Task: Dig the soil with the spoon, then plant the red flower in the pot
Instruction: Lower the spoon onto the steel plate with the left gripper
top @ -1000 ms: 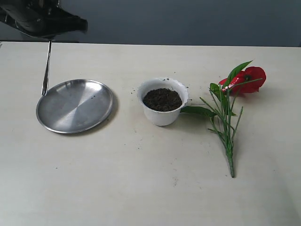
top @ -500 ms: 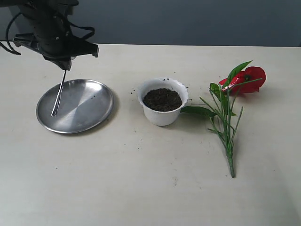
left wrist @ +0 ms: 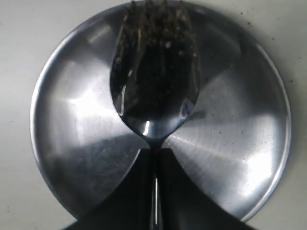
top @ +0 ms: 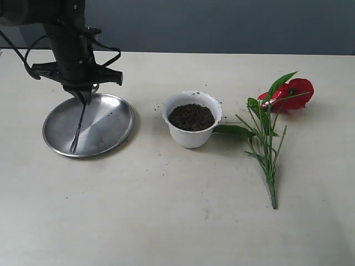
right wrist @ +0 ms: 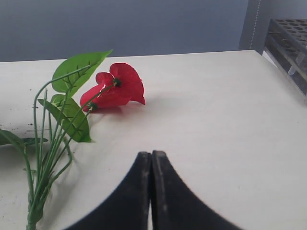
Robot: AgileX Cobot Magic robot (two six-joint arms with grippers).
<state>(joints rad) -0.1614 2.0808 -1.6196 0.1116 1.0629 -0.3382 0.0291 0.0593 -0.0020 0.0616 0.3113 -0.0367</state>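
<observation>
My left gripper (top: 81,97) is shut on the handle of the steel spoon (top: 76,130), which hangs down over the round steel plate (top: 108,124). In the left wrist view the spoon (left wrist: 154,81) has its notched bowl smeared with dark crumbs, low over the plate (left wrist: 240,143), and the gripper (left wrist: 154,152) clamps the thin handle. The white scalloped pot (top: 191,136) stands mid-table with dark soil (top: 191,117) inside. The red flower (top: 291,93) lies flat to the pot's right, stalks pointing forward. My right gripper (right wrist: 151,154) is shut and empty, low over the table near the flower (right wrist: 117,86).
Loose soil crumbs speckle the table around the pot. A dark rack (right wrist: 288,40) stands beyond the table's edge in the right wrist view. The right arm does not show in the exterior view.
My left arm has come forward and down with the spoon, from behind the plate's far-left rim to over the plate. The end of the spoon's handle now reaches the plate's near left part.
</observation>
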